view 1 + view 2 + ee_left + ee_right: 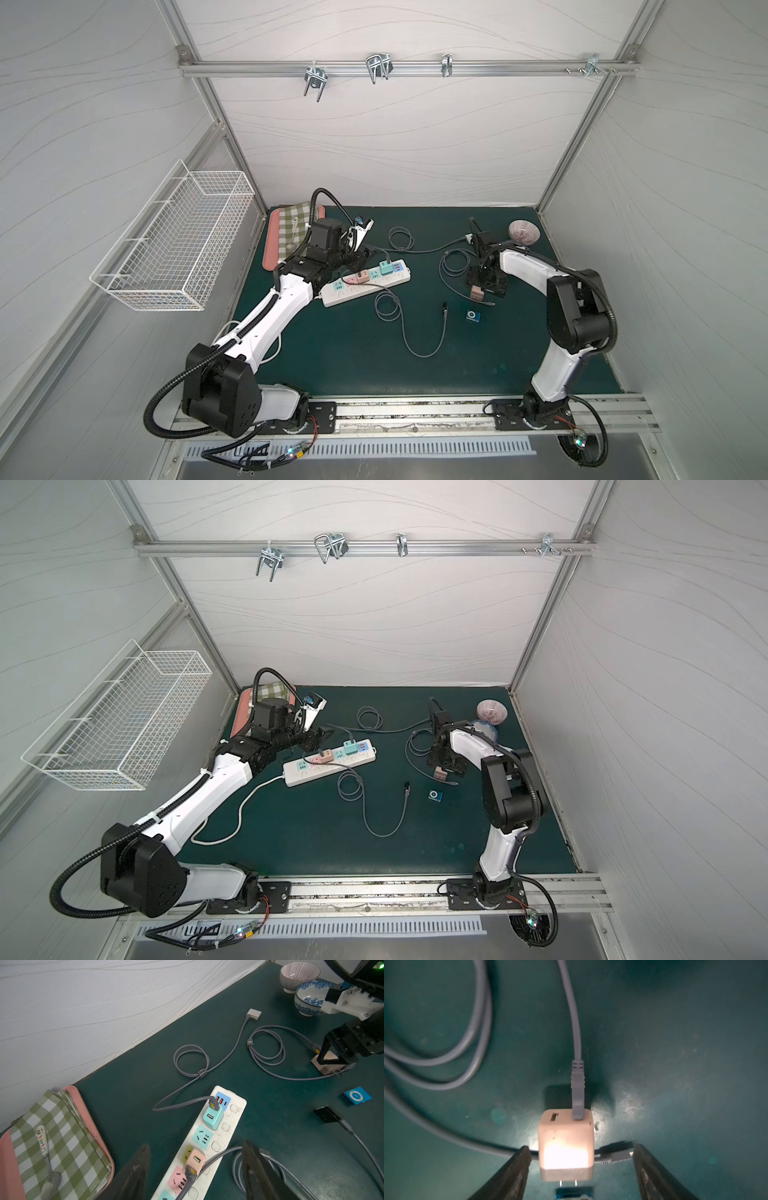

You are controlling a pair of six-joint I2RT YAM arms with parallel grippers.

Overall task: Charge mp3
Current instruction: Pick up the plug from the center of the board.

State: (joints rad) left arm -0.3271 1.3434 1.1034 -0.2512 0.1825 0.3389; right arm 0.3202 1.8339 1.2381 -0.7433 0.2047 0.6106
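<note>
**Bench (374, 370), green mat: contents, front to back**

1. Blue mp3 player (472, 316): flat on the mat, right of centre, near the free plug (444, 308) of a long grey cable.
2. Loose pink charger (565, 1136): on its side just behind the player, with a second grey cable (578, 1088) in one port. The right hand (581, 1147) straddles it, jaws spread with a gap on each side, gripping nothing.
3. White power strip (353, 293): left of centre, carrying a pink adapter (194, 1160) and a teal adapter (213, 1118), each with a cable plugged in. The left hand (197, 1144) hangs over the pink-adapter end, jaws apart and empty.
4. Pink tray (9, 1172), far left corner: holds a green checked cloth (62, 1147) with a spoon (42, 1140) on top.
5. Striped bowl (299, 974) and blue-patterned bowl (307, 999), far right corner: just beside each other.
6. White wire basket (174, 249): mounted on the left wall.
</note>
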